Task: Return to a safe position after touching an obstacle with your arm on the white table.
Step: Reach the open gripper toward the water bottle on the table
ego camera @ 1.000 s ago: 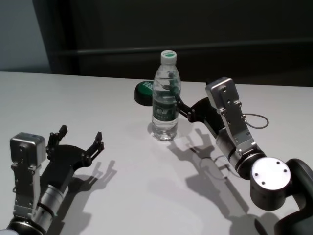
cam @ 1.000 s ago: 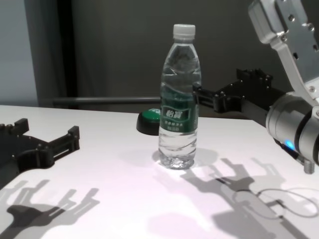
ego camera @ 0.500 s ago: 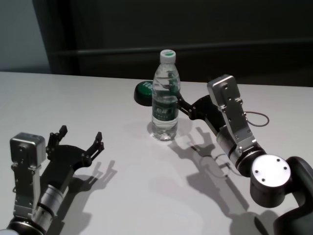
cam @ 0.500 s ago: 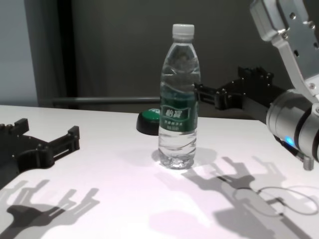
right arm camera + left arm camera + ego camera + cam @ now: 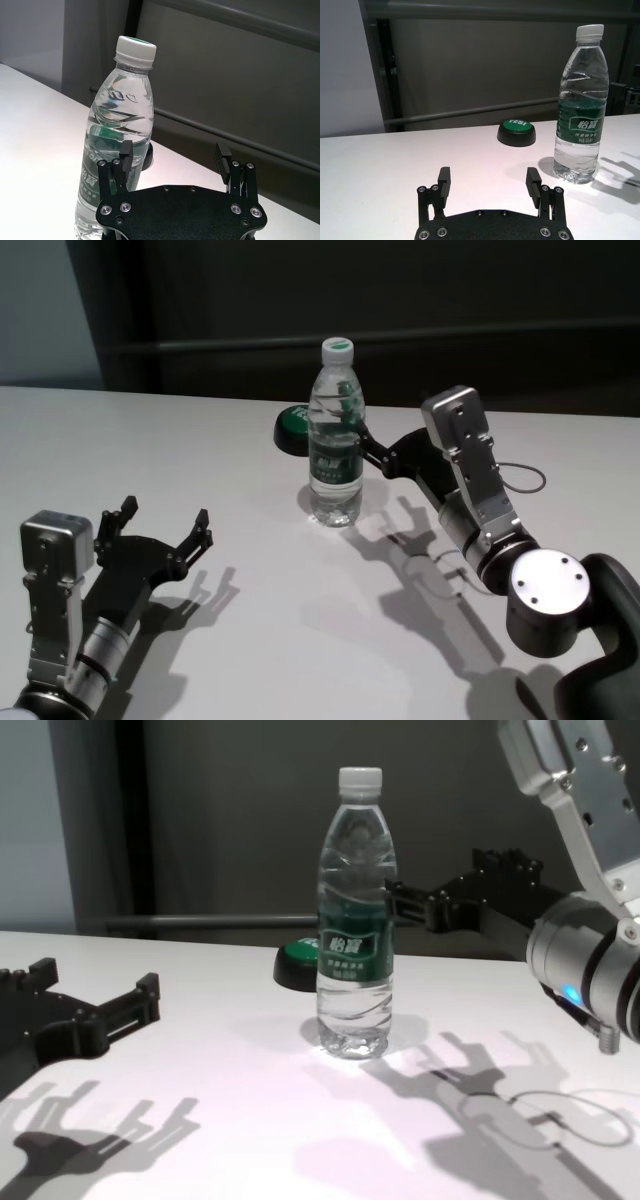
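**Q:** ok what's sitting closest to the robot here?

**A:** The left gripper, low over the near left part of the white table, fingers spread wide with nothing between them. In the left wrist view it's well short of everything else.

**Q:** And the bottle?

**A:** The water bottle stands upright around mid-table, white cap screwed on, dark green label round the middle. It's clear plastic and filled with clear water to around the shoulder (exact level is hard to call).

**Q:** Where's the right arm?

**A:** The right gripper reaches in from the right at about label height. Fingers are open, not gripping anything. In the right wrist view one fingertip overlaps the bottle, so it's just beside it or touching; can't tell which.

**Q:** Anything further back?

**A:** A low black button with a green top, just behind the bottle to its left.
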